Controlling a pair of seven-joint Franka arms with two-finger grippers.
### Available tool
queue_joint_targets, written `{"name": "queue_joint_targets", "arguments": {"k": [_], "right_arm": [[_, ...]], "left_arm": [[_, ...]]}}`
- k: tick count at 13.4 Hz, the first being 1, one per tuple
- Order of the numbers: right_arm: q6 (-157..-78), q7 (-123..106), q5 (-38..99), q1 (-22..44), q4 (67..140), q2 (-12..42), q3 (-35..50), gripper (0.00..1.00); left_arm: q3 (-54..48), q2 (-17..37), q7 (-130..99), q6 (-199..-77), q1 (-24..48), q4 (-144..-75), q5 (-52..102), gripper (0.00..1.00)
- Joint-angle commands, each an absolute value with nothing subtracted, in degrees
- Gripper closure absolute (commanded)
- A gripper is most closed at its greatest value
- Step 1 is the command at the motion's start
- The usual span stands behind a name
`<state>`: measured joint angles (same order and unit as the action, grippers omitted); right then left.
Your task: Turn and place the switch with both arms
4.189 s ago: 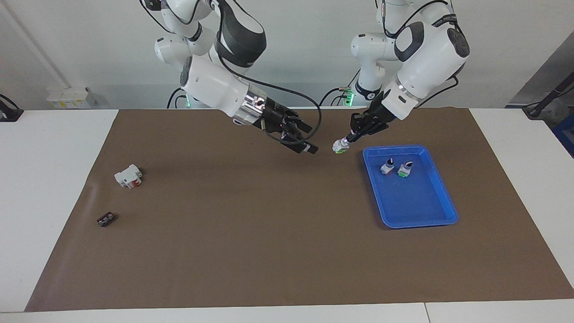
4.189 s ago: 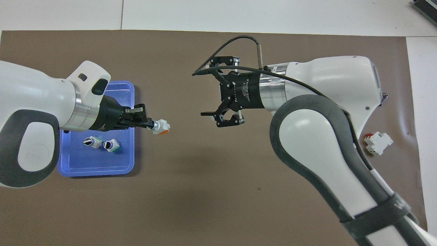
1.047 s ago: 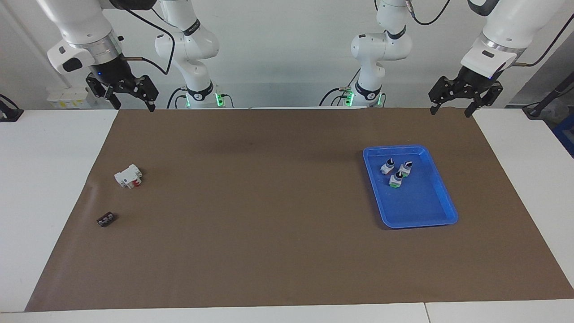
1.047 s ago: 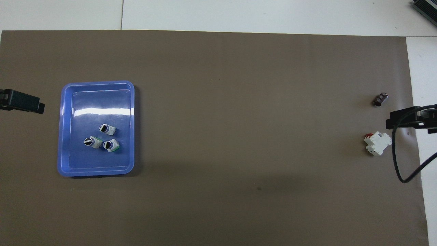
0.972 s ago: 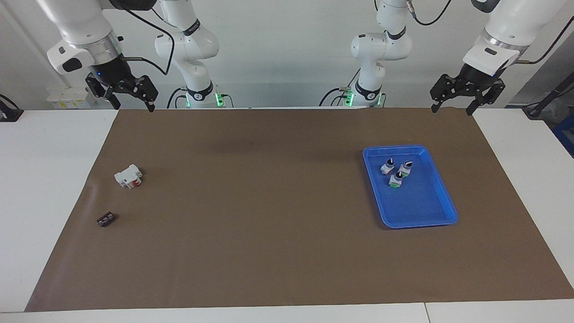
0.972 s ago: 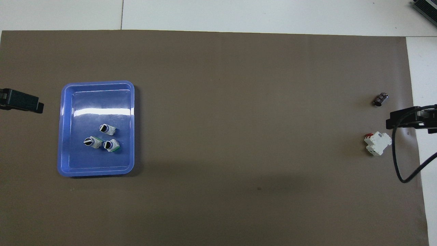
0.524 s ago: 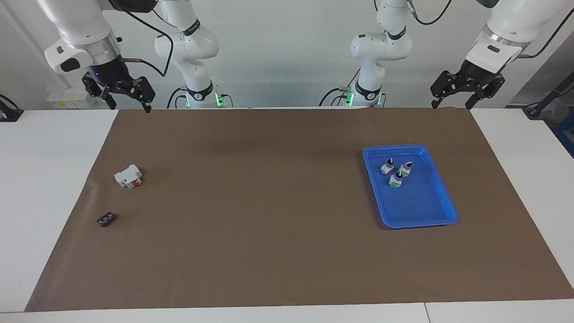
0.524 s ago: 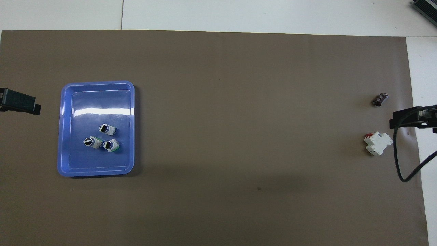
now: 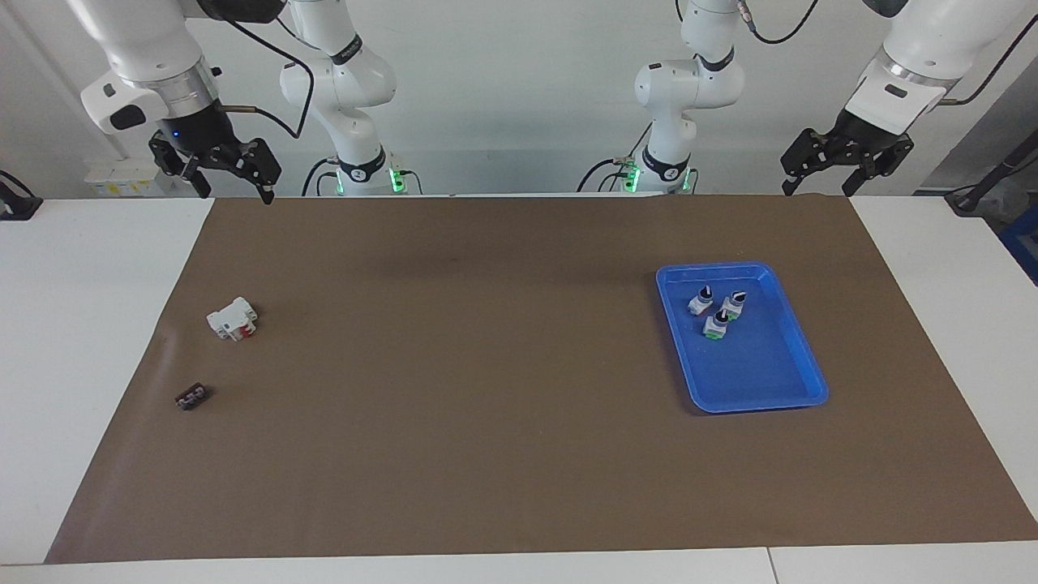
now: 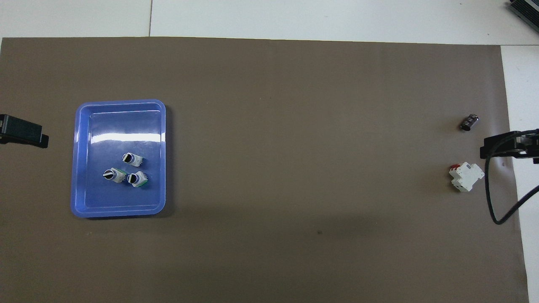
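Three switches stand in the blue tray, knobs up. The switch farthest from the robots forms a triangle with the other two. My left gripper hangs open and empty over the mat's edge at the left arm's end, well clear of the tray. At the right arm's end, my right gripper also hangs open and empty over the mat's edge. The overhead view shows only one fingertip of each.
A white block with a red part and a small black component lie on the brown mat toward the right arm's end. A black cable hangs from the right gripper.
Four seconds ago my left gripper held a switch beside the tray, facing the right gripper. That switch now stands in the tray and both arms are drawn back. In the last second they only drifted slightly.
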<state>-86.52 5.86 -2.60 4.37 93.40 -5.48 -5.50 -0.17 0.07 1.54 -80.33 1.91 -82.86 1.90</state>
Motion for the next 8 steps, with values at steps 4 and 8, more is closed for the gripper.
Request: {"name": "queue_joint_targets", "arguments": {"k": [4,8], "right_arm": [[-86.8,4.5,-2.9,4.3,94.0,-6.3,-5.4,0.00],[-87.3,4.2,1.7,3.0,94.1,-6.3,-5.8,0.00]], "left_arm": [[-1.1,-1.8,0.8,-80.4,2.2,-85.0,-0.4,0.00],[-1.1,-1.8,0.5,-80.7,2.1,-85.2,-0.4,0.00]]}}
